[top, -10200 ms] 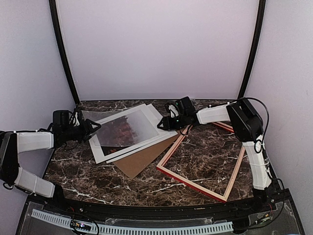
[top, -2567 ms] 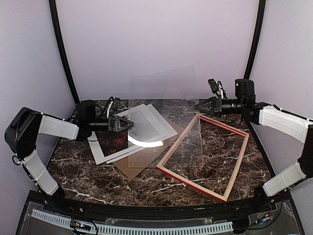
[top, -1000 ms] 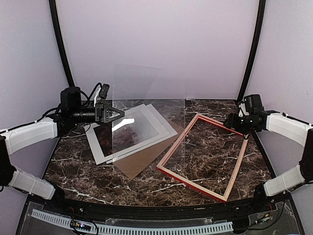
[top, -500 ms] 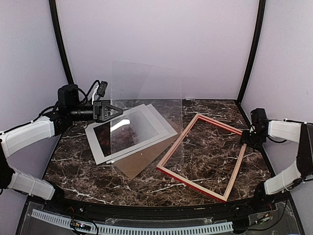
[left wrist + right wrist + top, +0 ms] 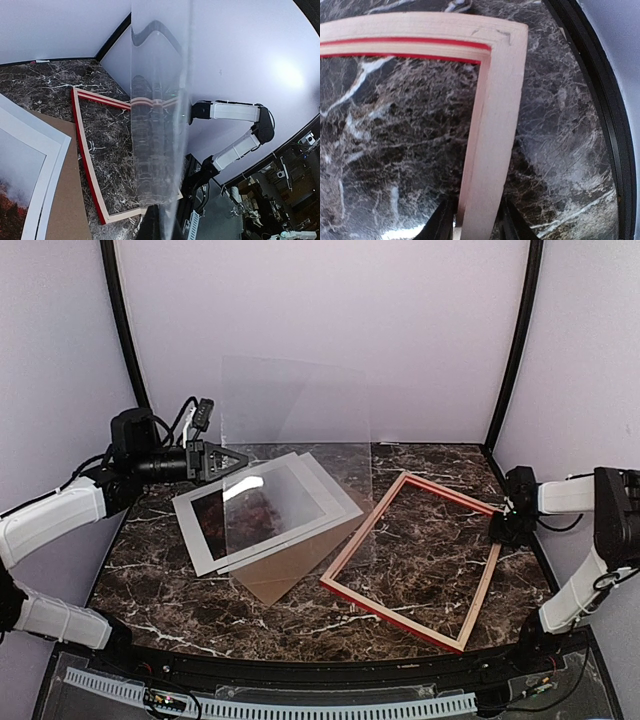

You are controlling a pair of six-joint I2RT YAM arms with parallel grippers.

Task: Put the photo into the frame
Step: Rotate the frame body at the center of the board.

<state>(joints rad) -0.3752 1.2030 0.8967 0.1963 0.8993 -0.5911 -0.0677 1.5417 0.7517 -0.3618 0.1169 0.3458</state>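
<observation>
The photo (image 5: 250, 515) lies face up at the table's left, its red trees showing; one corner appears in the left wrist view (image 5: 12, 200). The frame (image 5: 363, 530) lies flat on the right, pale wood back up with a red edge (image 5: 85, 150). My left gripper (image 5: 235, 460) is shut on a clear sheet (image 5: 300, 440) and holds it upright above the photo; the sheet runs edge-on up from my jaws (image 5: 155, 125). My right gripper (image 5: 503, 525) sits low at the frame's right rail (image 5: 495, 100), near its far corner. Its fingers are closing on both sides of that rail.
A brown backing board (image 5: 290, 570) lies under the photo stack, poking out toward the frame. A pale grey sheet (image 5: 335, 495) sits beneath the photo. Black enclosure posts and a raised black rim (image 5: 600, 100) border the marble table close to my right gripper.
My right arm has dropped back to the frame's right rail and its jaws are closing around it. My left gripper has drawn the clear sheet slightly left and up.
</observation>
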